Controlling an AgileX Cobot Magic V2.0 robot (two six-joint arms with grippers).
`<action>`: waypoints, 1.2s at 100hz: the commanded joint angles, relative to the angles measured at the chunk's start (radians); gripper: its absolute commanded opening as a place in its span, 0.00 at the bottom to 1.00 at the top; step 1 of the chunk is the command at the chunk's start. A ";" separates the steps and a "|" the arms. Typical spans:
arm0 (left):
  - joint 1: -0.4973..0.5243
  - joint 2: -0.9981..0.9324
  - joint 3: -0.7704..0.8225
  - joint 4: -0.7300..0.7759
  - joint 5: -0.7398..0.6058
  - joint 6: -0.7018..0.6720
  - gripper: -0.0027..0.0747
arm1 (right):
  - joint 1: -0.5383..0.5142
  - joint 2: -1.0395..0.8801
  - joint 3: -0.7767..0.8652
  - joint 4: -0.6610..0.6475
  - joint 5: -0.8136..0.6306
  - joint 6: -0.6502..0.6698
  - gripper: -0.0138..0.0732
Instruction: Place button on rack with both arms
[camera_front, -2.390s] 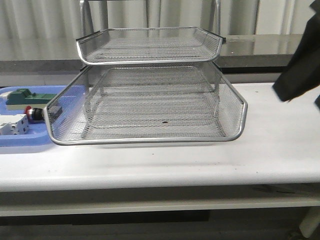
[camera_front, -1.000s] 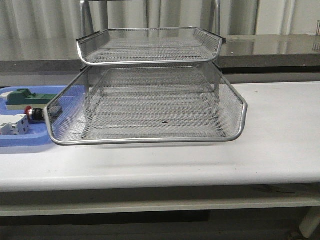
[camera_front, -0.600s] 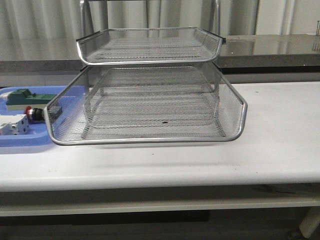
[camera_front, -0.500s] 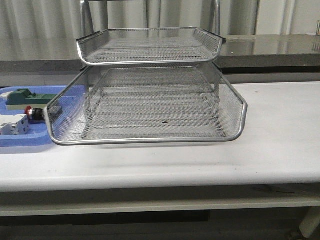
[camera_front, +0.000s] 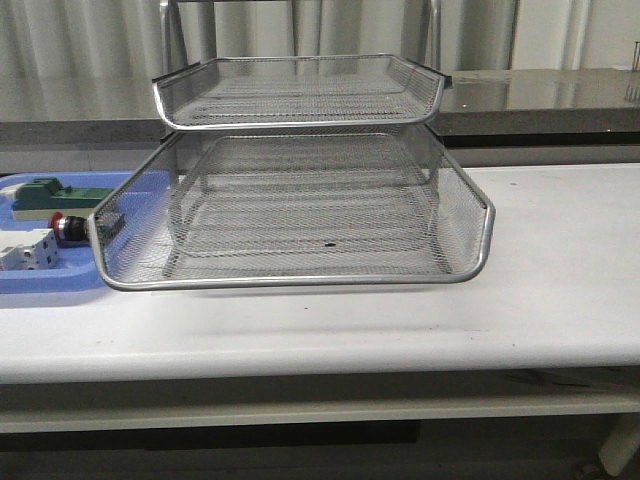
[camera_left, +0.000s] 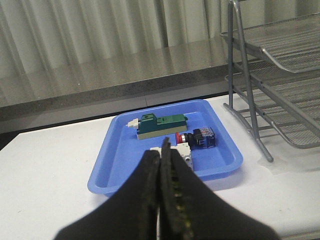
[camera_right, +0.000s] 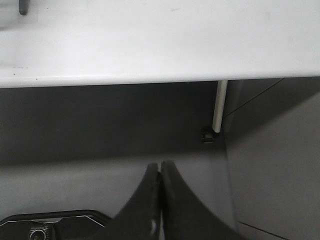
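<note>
The button (camera_left: 196, 138) lies on its side in the blue tray (camera_left: 107, 172): a red mushroom head, a silver collar behind it, then a dark body ending in a blue rear block (the block is the part that shows best from my left wrist). From the front only its red head and dark body show (camera_front: 68, 228), just beside the rack's lowest mesh tray, whose corner hides the rest.

Just beside the button, touching or nearly so, sits a white boxy switch (camera_left: 179, 150), partly hidden behind my left claw. A green-and-cream block (camera_left: 159, 125) lies farther back in the same tray, apart from the button.

The rack (camera_front: 300, 200) stands on the white desk (camera_front: 400, 320) right next to the blue tray, its silver wire-mesh trays stepped one above the other on a chrome tube frame; the lowest tray is pulled forward.

My left claw (camera_left: 161, 165) hangs in front of the blue tray with its dark fingers pressed together, nothing between them. My right claw (camera_right: 160, 175) is pinched closed too, holding nothing, pointing down past the desk edge toward the grey floor.
</note>
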 joint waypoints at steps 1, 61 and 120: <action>-0.008 -0.029 0.033 -0.005 -0.077 -0.012 0.01 | -0.004 -0.002 -0.034 -0.026 -0.039 -0.005 0.08; -0.008 -0.029 -0.001 -0.041 -0.147 -0.016 0.01 | -0.004 -0.002 -0.034 -0.026 -0.039 -0.005 0.08; -0.008 0.473 -0.676 -0.112 0.369 -0.018 0.01 | -0.004 -0.002 -0.034 -0.026 -0.039 -0.005 0.08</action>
